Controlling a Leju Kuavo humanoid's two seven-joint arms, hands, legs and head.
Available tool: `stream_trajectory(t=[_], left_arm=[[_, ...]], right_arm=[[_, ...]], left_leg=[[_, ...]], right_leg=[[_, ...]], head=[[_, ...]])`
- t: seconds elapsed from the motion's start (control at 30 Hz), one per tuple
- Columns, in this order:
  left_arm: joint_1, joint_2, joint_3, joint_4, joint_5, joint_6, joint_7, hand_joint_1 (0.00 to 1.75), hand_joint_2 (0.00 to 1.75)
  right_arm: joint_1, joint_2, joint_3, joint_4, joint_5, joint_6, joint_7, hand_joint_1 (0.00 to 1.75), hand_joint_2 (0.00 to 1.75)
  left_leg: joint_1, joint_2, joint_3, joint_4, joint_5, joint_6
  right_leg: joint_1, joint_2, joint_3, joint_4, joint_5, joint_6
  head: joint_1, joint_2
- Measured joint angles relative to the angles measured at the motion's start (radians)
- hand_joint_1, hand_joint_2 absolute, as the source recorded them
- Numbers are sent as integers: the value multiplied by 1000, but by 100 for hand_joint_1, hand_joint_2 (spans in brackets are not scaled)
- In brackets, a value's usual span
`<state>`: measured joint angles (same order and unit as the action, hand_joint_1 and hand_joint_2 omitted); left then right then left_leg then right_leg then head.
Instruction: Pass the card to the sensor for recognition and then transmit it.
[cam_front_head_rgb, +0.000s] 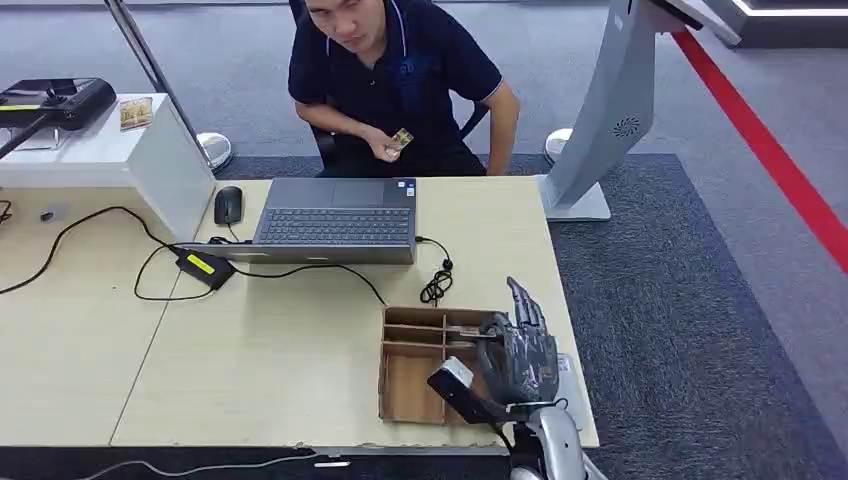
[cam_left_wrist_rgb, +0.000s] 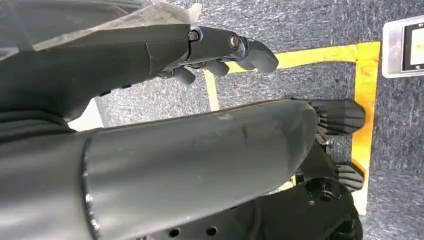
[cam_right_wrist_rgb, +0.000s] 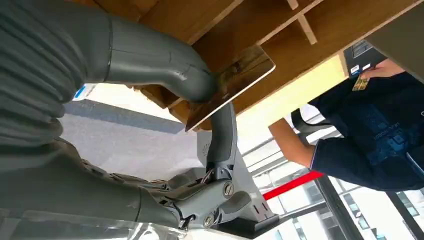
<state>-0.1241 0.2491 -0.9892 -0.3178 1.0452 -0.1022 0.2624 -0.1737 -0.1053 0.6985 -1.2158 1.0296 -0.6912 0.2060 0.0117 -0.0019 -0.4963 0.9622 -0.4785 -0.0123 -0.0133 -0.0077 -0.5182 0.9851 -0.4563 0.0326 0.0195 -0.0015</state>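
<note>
My right hand (cam_front_head_rgb: 520, 355) hovers over the right side of a wooden compartment box (cam_front_head_rgb: 405, 385) near the table's front right corner. In the right wrist view the thumb and a finger of the right hand (cam_right_wrist_rgb: 150, 70) pinch a thin card (cam_right_wrist_rgb: 237, 77), held just above the box's dividers (cam_right_wrist_rgb: 280, 30). A person (cam_front_head_rgb: 400, 70) sits behind the table and holds another small card (cam_front_head_rgb: 402, 139) in one hand. My left hand (cam_left_wrist_rgb: 225, 47) hangs beside my body over the floor, fingers loosely extended and holding nothing.
An open laptop (cam_front_head_rgb: 335, 215), a mouse (cam_front_head_rgb: 228, 205) and a power adapter (cam_front_head_rgb: 205, 266) with cables lie mid-table. A black device (cam_front_head_rgb: 55, 100) and a card (cam_front_head_rgb: 135, 112) rest on a white box at the far left. A white kiosk stand (cam_front_head_rgb: 610, 110) rises at the back right.
</note>
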Motion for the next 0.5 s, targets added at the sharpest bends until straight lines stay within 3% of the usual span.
stream_trajectory(t=[0.5], left_arm=[[0, 0, 0, 0, 2, 2, 0, 0, 0]], right_arm=[[6, 1, 0, -2, -32, 0, -27, 175, 175]], left_leg=[[0, 0, 0, 0, 0, 0]], right_leg=[[0, 0, 0, 0, 0, 0]], head=[[0, 0]])
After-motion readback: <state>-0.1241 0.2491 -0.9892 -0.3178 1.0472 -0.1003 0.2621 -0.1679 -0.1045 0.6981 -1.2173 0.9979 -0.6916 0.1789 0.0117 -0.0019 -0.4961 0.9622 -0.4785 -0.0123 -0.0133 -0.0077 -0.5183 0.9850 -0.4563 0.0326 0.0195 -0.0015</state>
